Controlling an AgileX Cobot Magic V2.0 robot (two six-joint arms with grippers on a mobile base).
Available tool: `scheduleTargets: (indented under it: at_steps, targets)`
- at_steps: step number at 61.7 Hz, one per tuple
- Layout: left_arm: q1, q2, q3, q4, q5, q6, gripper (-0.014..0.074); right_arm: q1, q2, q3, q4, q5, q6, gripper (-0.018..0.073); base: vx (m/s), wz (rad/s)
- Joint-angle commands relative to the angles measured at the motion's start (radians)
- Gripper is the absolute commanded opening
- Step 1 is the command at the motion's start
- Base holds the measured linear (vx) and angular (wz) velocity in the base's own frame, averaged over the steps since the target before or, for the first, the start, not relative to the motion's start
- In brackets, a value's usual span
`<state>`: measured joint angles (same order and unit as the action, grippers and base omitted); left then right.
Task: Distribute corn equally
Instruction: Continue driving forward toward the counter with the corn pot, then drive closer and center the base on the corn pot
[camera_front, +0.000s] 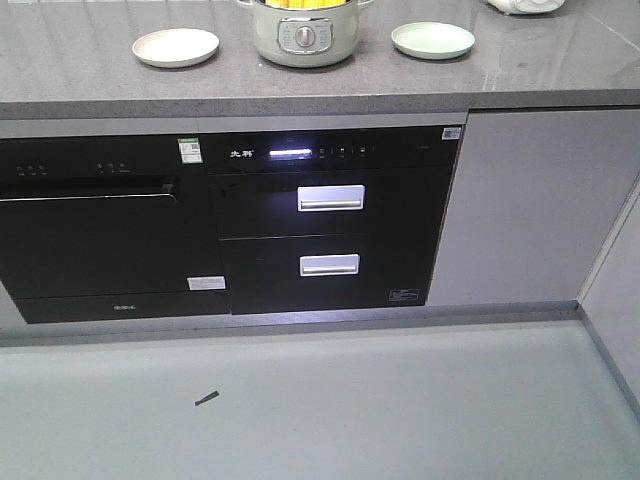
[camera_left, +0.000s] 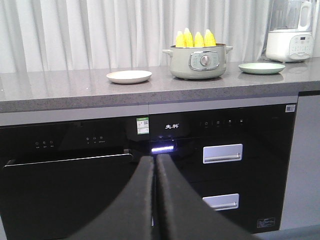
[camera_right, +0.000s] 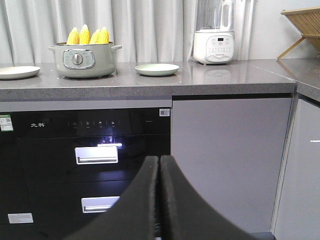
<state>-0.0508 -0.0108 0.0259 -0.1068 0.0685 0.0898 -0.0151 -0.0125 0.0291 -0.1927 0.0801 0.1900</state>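
Left gripper (camera_left: 154, 159) and right gripper (camera_right: 159, 158), jaws pressed together (empty), sit low before the pot (camera_left: 199, 62); corn (camera_left: 195, 38) stands upright inside it, neither arm clearly nearer.

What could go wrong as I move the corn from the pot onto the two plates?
The four corn cobs stand packed together in the pot, only tips showing; gripping one may jostle or drag its neighbours.
The white plate and green plate look shallow, so a round cob might roll off.
The left end effector and right end effector are shut and point below the counter top; rising carelessly could clip its edge.
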Motion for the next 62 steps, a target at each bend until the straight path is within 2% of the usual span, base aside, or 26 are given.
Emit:
scheduleTargets:
  at_steps: [1,62]
  targets:
    - [-0.006,-0.016,0.015,-0.002,-0.068,-0.006,-0.0006,-0.004,0.002,0.007,-0.006,-0.08,-0.001,-0.0006,0.07,0.0]
    - [-0.006,-0.016,0.015,-0.002,-0.068,-0.006,-0.0006,-0.004,0.002,0.007,-0.006,-0.08,-0.001,-0.0006,0.1,0.03]
